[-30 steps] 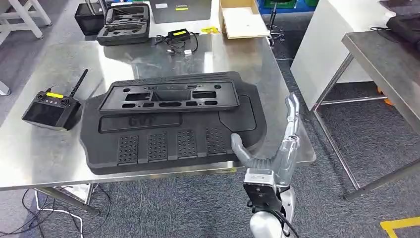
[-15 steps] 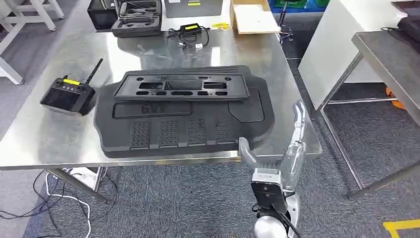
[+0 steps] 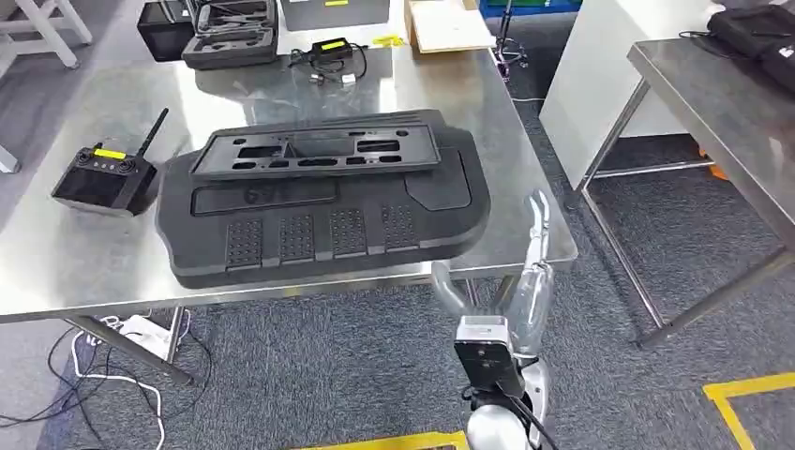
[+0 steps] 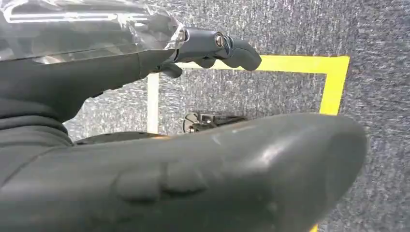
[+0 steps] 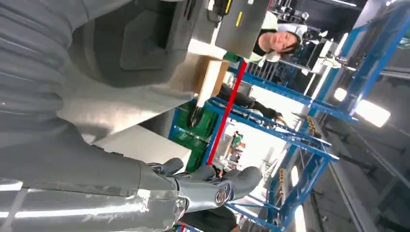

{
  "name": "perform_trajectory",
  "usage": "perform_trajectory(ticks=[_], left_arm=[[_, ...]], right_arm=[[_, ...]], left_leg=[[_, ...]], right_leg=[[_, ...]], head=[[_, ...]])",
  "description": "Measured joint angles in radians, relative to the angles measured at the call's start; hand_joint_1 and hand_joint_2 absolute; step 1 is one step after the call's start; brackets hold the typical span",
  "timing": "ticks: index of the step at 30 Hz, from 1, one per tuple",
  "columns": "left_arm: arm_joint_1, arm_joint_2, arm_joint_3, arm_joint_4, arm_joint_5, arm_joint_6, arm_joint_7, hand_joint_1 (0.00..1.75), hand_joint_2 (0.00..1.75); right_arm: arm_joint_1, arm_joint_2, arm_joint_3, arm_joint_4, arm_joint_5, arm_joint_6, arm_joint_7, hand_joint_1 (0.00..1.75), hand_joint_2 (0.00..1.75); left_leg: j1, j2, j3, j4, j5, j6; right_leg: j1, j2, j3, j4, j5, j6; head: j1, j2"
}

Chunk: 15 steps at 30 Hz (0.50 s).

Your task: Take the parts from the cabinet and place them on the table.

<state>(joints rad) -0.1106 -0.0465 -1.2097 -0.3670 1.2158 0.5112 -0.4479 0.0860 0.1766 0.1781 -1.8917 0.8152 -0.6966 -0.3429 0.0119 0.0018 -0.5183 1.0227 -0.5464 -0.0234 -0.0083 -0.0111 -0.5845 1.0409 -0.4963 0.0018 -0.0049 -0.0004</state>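
Large black plastic panel (image 3: 323, 220) lying flat on the steel table (image 3: 75, 272), near the front edge, front right corner close to the table's front right corner. Smaller black frame with cut-outs (image 3: 319, 153) resting on top of the panel, along its far side. Four perforated patches along the panel's near side.

Right robot hand (image 3: 511, 286) raised in front of the table's front right corner, just below the edge in the head view, fingers stretched up and apart, thumb out to the side, holding nothing, apart from the panel. In the right wrist view, same robot hand (image 5: 208, 186) with fingers extended, nothing between them; the panel (image 5: 130, 41) and table edge visible beyond it.

Left robot hand (image 4: 212, 48) seen in the left wrist view above grey carpet and yellow floor tape (image 4: 333, 82), fingers curled in a little, no object seen in them; cannot tell for certain whether closed.

On the table to the left of the panel, a black remote controller (image 3: 103, 178) with an antenna and a yellow label, well apart from the right robot hand. At the far end of the table, an open black case (image 3: 230, 33), a charger with cables (image 3: 328, 56) and a cardboard box (image 3: 445, 23). Second steel table (image 3: 722, 103) to the right. White cables (image 3: 112, 375) on the carpet under the table. A person (image 5: 278, 41) in the background of the right wrist view, among blue racks.
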Motion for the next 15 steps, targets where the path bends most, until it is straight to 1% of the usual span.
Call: perform_trajectory(ticks=[2, 3, 4, 5, 6, 7, 8, 9, 10, 11, 12, 13, 14, 15], left_arm=[[0.002, 0.0, 0.0, 0.0, 0.0, 0.0, 0.0, 0.0, 0.0], [0.002, 0.0, 0.0, 0.0, 0.0, -0.002, 0.0, 0.0, 0.0], [0.0, -0.002, 0.0, 0.0, 0.0, -0.003, 0.0, 0.0, 0.0], [-0.002, -0.001, 0.0, 0.0, 0.0, -0.003, 0.0, 0.0, 0.0], [-0.002, -0.002, 0.0, 0.0, 0.0, -0.005, 0.0, 0.0, 0.0], [-0.001, -0.002, 0.0, 0.0, 0.001, -0.006, 0.0, 0.0, 0.0], [-0.001, -0.002, 0.0, 0.0, 0.002, -0.006, 0.0, 0.0, 0.0], [0.0, -0.002, -0.001, 0.0, 0.007, -0.006, 0.0, 0.0, 0.0], [0.0, -0.002, 0.0, 0.0, 0.011, -0.006, 0.0, 0.0, 0.0], [0.0, -0.002, -0.001, 0.0, 0.015, -0.005, 0.0, 0.0, 0.0], [-0.001, -0.002, 0.0, 0.0, 0.017, -0.005, 0.0, 0.0, 0.0], [-0.001, -0.002, 0.0, 0.0, 0.019, -0.005, 0.0, 0.0, 0.0], [-0.001, -0.003, 0.0, 0.0, 0.019, -0.005, 0.0, 0.0, 0.0], [-0.002, -0.005, 0.0, 0.0, 0.019, -0.005, 0.0, 0.0, 0.0]], right_arm=[[0.001, 0.0, -0.002, 0.0, 0.0, 0.0, 0.0, 0.0, 1.75], [0.001, 0.0, -0.003, 0.0, 0.0, 0.0, 0.0, 0.0, 1.75], [0.002, 0.0, -0.005, 0.0, 0.0, 0.0, 0.0, 0.0, 1.75], [0.003, 0.0, -0.008, 0.0, -0.001, 0.0, 0.0, 0.0, 1.75], [0.003, 0.0, -0.01, 0.0, -0.003, 0.0, 0.0, 0.0, 1.75], [0.003, 0.0, -0.015, 0.0, -0.01, 0.0, 0.0, 0.0, 1.75], [0.006, 0.0, -0.019, 0.001, -0.013, 0.0, 0.0, 0.0, 1.75], [0.007, 0.0, -0.021, 0.002, -0.017, 0.0, -0.002, 0.0, 1.75], [0.008, 0.0, -0.022, 0.003, -0.02, 0.0, -0.003, 0.0, 1.75], [0.008, 0.0, -0.024, 0.004, -0.024, 0.0, -0.004, 0.0, 1.75], [0.008, 0.0, -0.026, 0.004, -0.029, 0.0, -0.007, 0.0, 1.75], [0.007, 0.0, -0.027, 0.004, -0.029, 0.0, -0.008, 0.0, 1.75], [0.005, 0.0, -0.027, 0.004, -0.029, 0.0, -0.01, 0.0, 1.75], [0.004, 0.0, -0.027, 0.004, -0.032, 0.0, -0.011, 0.0, 1.75]], left_leg=[[-0.004, 0.0, -0.007, 0.007, 0.006, 0.01], [-0.005, 0.0, -0.012, 0.003, 0.013, 0.02], [0.002, 0.008, -0.015, -0.006, 0.023, 0.034], [0.0, 0.007, -0.022, -0.007, 0.03, 0.041], [0.0, 0.008, -0.032, -0.007, 0.036, 0.048], [-0.002, 0.009, -0.042, -0.007, 0.043, 0.049], [-0.005, 0.01, -0.053, -0.006, 0.051, 0.05], [-0.007, 0.011, -0.062, -0.005, 0.057, 0.051], [-0.009, 0.011, -0.069, -0.004, 0.062, 0.051], [-0.011, 0.011, -0.078, -0.003, 0.069, 0.05], [-0.013, 0.01, -0.082, -0.002, 0.073, 0.05], [-0.014, 0.009, -0.084, -0.002, 0.077, 0.047], [-0.012, 0.009, -0.085, -0.002, 0.081, 0.044], [-0.019, 0.009, -0.089, 0.001, 0.086, 0.038]], right_leg=[[-0.002, 0.0, -0.002, -0.003, 0.01, 0.015], [-0.003, 0.001, -0.004, -0.004, 0.014, 0.021], [-0.008, 0.001, -0.009, 0.005, 0.004, 0.024], [-0.007, 0.004, -0.016, 0.022, -0.023, 0.028], [-0.007, 0.005, -0.037, 0.075, -0.072, 0.03], [-0.007, 0.005, -0.066, 0.157, -0.126, 0.032], [-0.007, 0.006, -0.092, 0.242, -0.17, 0.034], [-0.006, 0.006, -0.103, 0.29, -0.187, 0.033], [-0.006, 0.006, -0.098, 0.298, -0.186, 0.032], [-0.004, 0.006, -0.056, 0.246, -0.155, 0.026], [-0.002, 0.006, -0.001, 0.163, -0.12, 0.02], [0.002, 0.006, 0.066, 0.055, -0.082, 0.009], [0.007, 0.006, 0.114, -0.026, -0.071, -0.002], [0.012, 0.005, 0.119, -0.052, -0.077, -0.004]], head=[[0.001, 0.0], [0.0, 0.0], [0.0, 0.0], [0.005, 0.0], [0.013, 0.0], [0.018, 0.0], [0.022, 0.0], [0.024, 0.0], [0.026, 0.0], [0.027, 0.0], [0.03, 0.0], [0.034, 0.0], [0.039, 0.0], [0.04, 0.0]])
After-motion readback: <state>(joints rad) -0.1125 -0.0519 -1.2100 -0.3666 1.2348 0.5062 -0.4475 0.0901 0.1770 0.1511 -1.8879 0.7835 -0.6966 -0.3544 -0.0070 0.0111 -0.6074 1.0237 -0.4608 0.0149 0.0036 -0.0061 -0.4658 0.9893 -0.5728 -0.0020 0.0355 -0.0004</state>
